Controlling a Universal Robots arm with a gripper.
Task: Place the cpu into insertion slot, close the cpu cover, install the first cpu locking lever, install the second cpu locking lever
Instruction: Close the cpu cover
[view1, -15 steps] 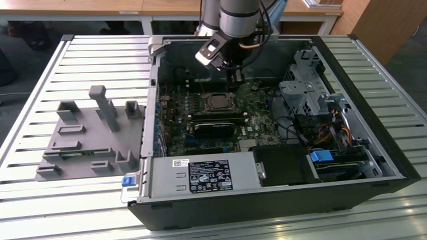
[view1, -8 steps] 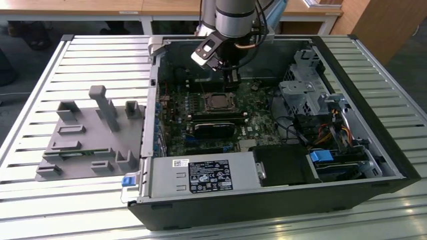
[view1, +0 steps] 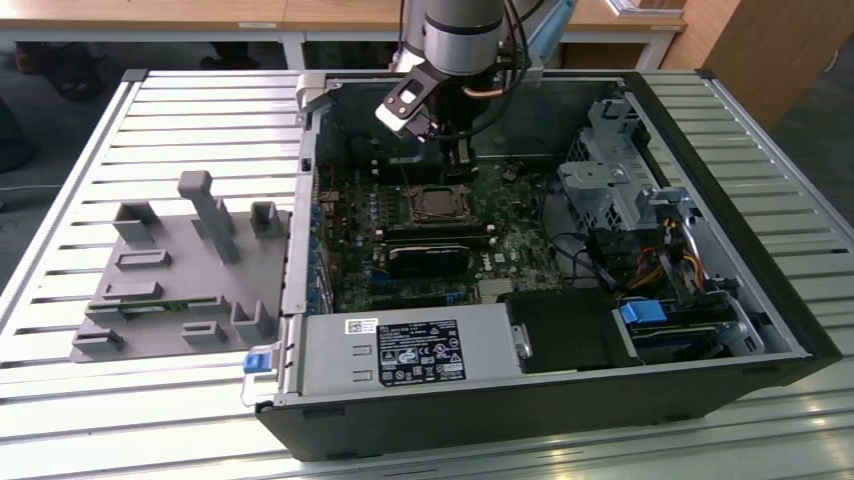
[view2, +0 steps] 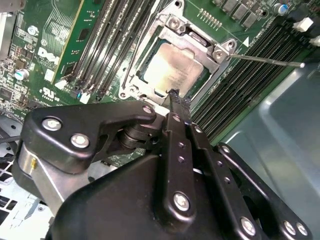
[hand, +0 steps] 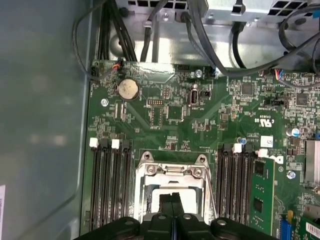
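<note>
The cpu (view2: 172, 67) lies flat in the insertion slot (view2: 131, 82), its pale metal face showing through the cut-out of the cpu cover (view2: 200, 44), which is folded down over it. A thin locking lever (view2: 265, 60) sticks out from one corner of the socket, over the memory slots. My gripper (view2: 175, 96) is shut with nothing between its fingers, its tip just above the socket's edge. In the first wrist view the joined fingertips (hand: 168, 200) hang over the cpu cover (hand: 172, 172). In the exterior view the gripper (view1: 458, 160) hovers just behind the insertion slot (view1: 434, 205).
The motherboard (view1: 514, 245) sits in an open black computer case (view1: 561, 400) with a drive cage (view1: 614, 180) and cables at the exterior view's right. Black memory slots (hand: 110, 185) flank the socket. A grey fixture (view1: 187, 270) stands on the slatted table at the exterior view's left.
</note>
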